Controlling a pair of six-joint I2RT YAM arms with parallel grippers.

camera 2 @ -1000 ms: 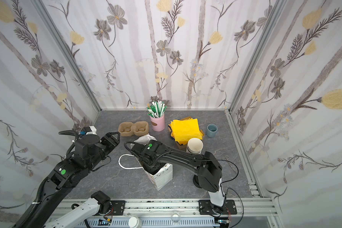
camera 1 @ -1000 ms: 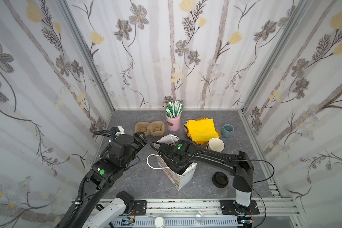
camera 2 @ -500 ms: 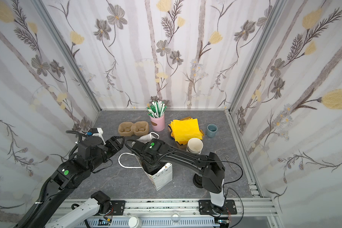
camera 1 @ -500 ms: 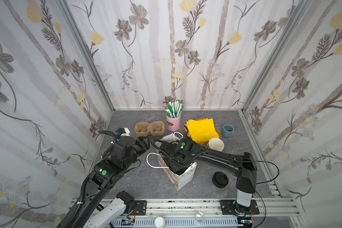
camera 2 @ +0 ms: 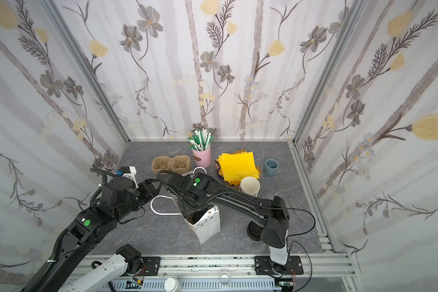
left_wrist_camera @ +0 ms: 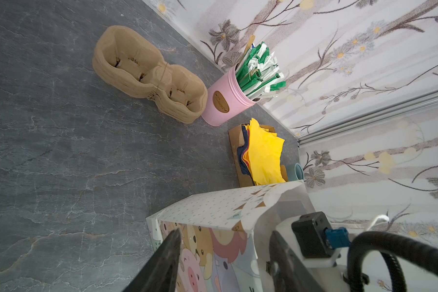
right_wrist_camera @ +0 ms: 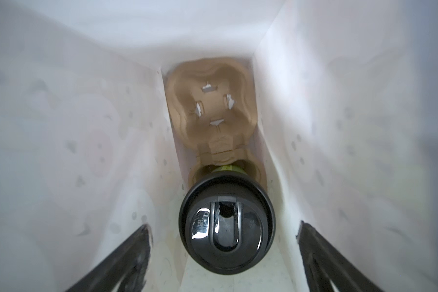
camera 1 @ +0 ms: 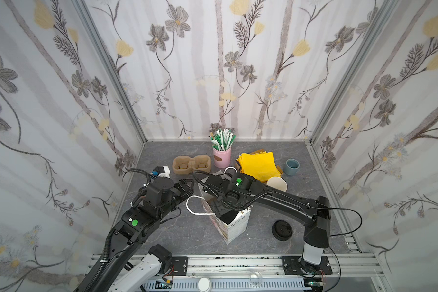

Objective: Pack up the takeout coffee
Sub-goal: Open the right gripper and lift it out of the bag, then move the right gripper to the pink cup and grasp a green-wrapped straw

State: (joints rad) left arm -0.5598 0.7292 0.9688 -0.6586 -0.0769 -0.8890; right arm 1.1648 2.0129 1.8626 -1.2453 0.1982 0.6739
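The takeout coffee (right_wrist_camera: 226,227), a paper cup under a round black sip lid, stands in one hole of a brown cardboard carrier (right_wrist_camera: 210,106) at the bottom of the cartoon-printed paper bag (camera 1: 234,227). My right gripper (right_wrist_camera: 223,226) reaches down into the bag and hangs open above the lid, one finger on each side, touching nothing. In both top views its fingertips are hidden by the bag. My left gripper (left_wrist_camera: 225,232) is at the bag's upper left rim (left_wrist_camera: 213,209). Its jaws stand apart with the bag's corner beyond them.
At the back are a stack of cardboard carriers (camera 1: 191,164), a pink pot of wrapped straws (camera 1: 222,154), yellow napkins (camera 1: 259,164) and a blue-grey cup (camera 1: 292,166). Lidless cups (camera 1: 277,184) and a pile of black lids (camera 1: 282,229) sit right of the bag. A white rope handle (camera 1: 195,206) hangs off its left side.
My left gripper has moved right to the bag's rim and its jaws have narrowed. The right gripper's jaws have widened slightly inside the bag.
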